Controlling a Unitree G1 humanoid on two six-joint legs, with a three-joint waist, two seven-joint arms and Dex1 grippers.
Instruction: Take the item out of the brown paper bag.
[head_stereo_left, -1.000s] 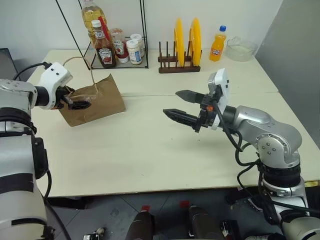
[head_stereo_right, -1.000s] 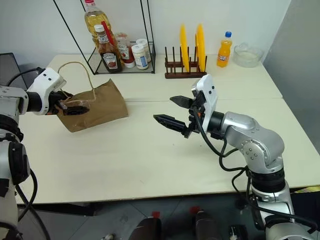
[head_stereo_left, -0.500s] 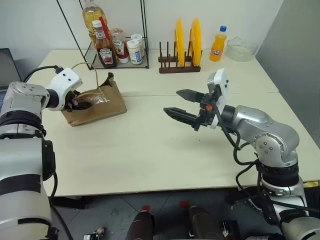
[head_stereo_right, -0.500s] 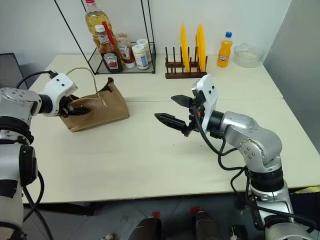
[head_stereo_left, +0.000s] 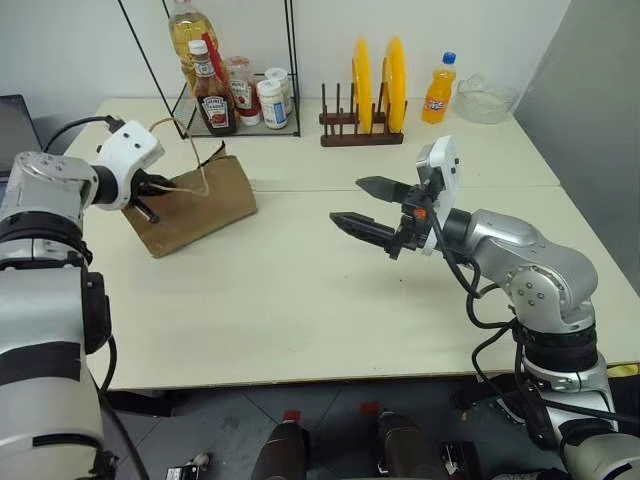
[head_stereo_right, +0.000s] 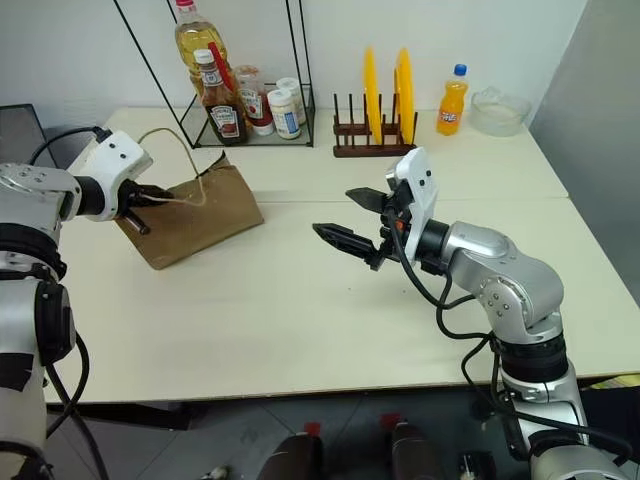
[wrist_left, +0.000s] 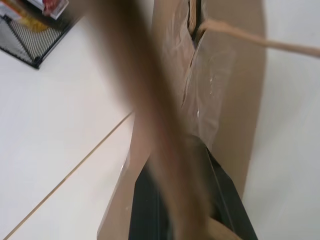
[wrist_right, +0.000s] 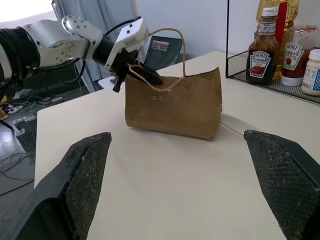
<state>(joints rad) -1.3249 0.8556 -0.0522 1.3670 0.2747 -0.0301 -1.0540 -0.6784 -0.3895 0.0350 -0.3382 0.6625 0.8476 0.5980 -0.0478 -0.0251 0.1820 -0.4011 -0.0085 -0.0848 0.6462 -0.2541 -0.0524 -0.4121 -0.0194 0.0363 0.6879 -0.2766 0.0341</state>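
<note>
The brown paper bag (head_stereo_left: 205, 200) stands slightly tilted on the table's left side, with one beige cord handle looping up from its mouth. My left gripper (head_stereo_left: 165, 187) is at the bag's left upper rim and is shut on the cord handle there. The left wrist view has the cord handle running into the shut black fingers, with brown paper (wrist_left: 235, 100) beyond them. The item is hidden. My right gripper (head_stereo_left: 348, 200) hovers over the middle of the table, pointing toward the bag (wrist_right: 175, 107). It is open and holds nothing.
Along the back edge stand a wire rack (head_stereo_left: 240, 125) with ketchup and sauce bottles, a wooden plate rack (head_stereo_left: 365, 130) with yellow plates, an orange soda bottle (head_stereo_left: 435, 90) and a glass bowl (head_stereo_left: 485, 98). Bare tabletop (head_stereo_left: 290, 300) lies between the bag and my right gripper.
My left gripper has gone from open to shut on the bag's cord handle and has lifted a little. The bag has shifted and now leans on its base. The right arm has stayed still.
</note>
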